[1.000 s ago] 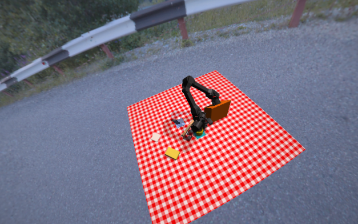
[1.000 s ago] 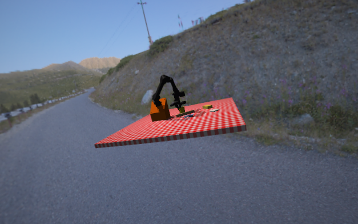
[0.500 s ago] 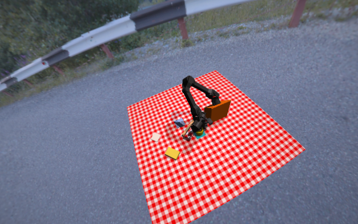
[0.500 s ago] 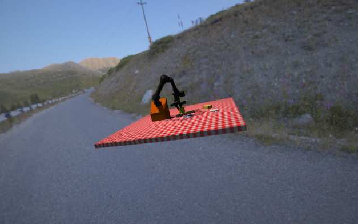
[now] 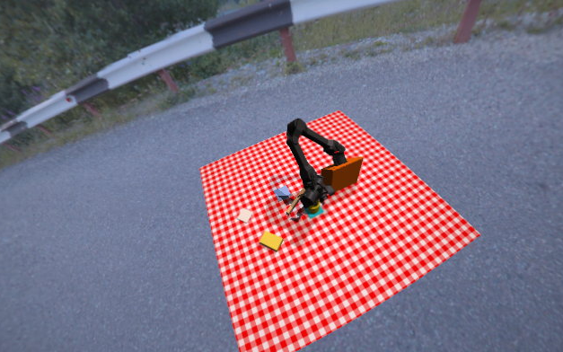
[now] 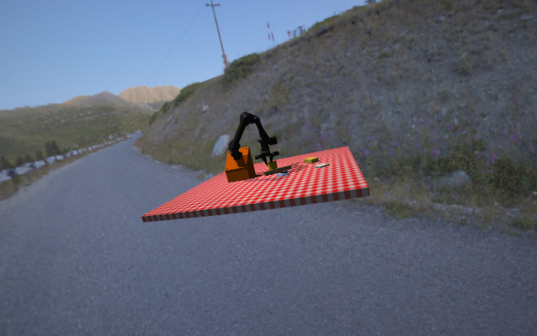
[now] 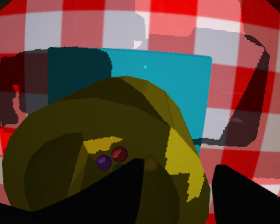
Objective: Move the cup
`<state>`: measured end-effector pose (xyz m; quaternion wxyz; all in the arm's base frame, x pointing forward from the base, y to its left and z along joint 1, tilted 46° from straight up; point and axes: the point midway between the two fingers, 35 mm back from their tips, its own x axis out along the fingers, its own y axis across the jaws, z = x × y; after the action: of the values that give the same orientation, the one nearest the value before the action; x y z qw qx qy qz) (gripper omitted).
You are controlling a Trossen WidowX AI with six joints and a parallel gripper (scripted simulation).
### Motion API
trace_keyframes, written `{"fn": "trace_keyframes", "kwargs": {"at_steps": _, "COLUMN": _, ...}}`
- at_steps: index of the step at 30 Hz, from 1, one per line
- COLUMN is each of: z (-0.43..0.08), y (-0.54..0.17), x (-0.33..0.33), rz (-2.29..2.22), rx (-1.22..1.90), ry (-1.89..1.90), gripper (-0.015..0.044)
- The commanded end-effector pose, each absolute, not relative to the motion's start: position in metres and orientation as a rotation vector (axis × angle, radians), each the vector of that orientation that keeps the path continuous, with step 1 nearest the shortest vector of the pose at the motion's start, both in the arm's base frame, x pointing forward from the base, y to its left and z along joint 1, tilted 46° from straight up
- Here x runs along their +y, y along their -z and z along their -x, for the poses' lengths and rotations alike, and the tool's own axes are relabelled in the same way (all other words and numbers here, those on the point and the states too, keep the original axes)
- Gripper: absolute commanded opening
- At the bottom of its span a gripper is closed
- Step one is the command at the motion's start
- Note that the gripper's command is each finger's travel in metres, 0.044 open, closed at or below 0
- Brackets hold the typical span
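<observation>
Top view: you see the black arm [image 5: 303, 148] bent down from its orange base box [image 5: 342, 172] over the red-checked cloth [image 5: 350, 269], with the gripper [image 5: 310, 202] directly above the yellow cup [image 5: 313, 207], which stands on the teal pad [image 5: 318, 214]. This view also shows you the other pad [image 5: 282, 192], pale blue and near the arm's far side, together with a cream tile [image 5: 244, 215] and a yellow block [image 5: 270, 241] lying well apart from the cup. Exterior view: you see the cup [image 6: 272, 165] upright below the gripper [image 6: 270, 158], but it is too small here to judge contact or finger spacing. Wrist view: only here can you look into the cup [image 7: 71, 163], where a purple marble [image 7: 103, 161] and a red marble [image 7: 120, 155] lie touching at the bottom. The teal pad [image 7: 177, 90] shows beyond the cup's rim. The gripper [image 7: 180, 183] straddles the cup wall, one dark finger inside and the other outside, with a strip of cloth [image 7: 91, 16] visible between the outer finger and the wall. The fingers stand parted and released, gripping nothing.
</observation>
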<state>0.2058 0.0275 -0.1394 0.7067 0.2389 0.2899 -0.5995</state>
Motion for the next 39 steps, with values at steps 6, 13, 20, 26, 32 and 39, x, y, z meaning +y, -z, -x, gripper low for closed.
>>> {"fn": "trace_keyframes", "kwargs": {"at_steps": 6, "z": -0.206, "y": 0.131, "x": 0.039, "rz": -0.54, "rx": 0.647, "ry": 1.328, "gripper": 0.0147}}
{"fn": "trace_keyframes", "kwargs": {"at_steps": 13, "z": -0.205, "y": 0.124, "x": 0.046, "rz": -0.538, "rx": 0.648, "ry": 1.328, "gripper": 0.0147}}
{"fn": "trace_keyframes", "kwargs": {"at_steps": 20, "z": -0.203, "y": 0.117, "x": 0.053, "rz": -0.536, "rx": 0.648, "ry": 1.328, "gripper": 0.0147}}
{"fn": "trace_keyframes", "kwargs": {"at_steps": 26, "z": -0.2, "y": 0.11, "x": 0.058, "rz": -0.534, "rx": 0.647, "ry": 1.328, "gripper": 0.0147}}
{"fn": "trace_keyframes", "kwargs": {"at_steps": 32, "z": -0.197, "y": 0.104, "x": 0.061, "rz": -0.532, "rx": 0.646, "ry": 1.328, "gripper": 0.0147}}
{"fn": "trace_keyframes", "kwargs": {"at_steps": 39, "z": -0.197, "y": 0.107, "x": 0.058, "rz": -0.522, "rx": 0.643, "ry": 1.328, "gripper": 0.0278}}
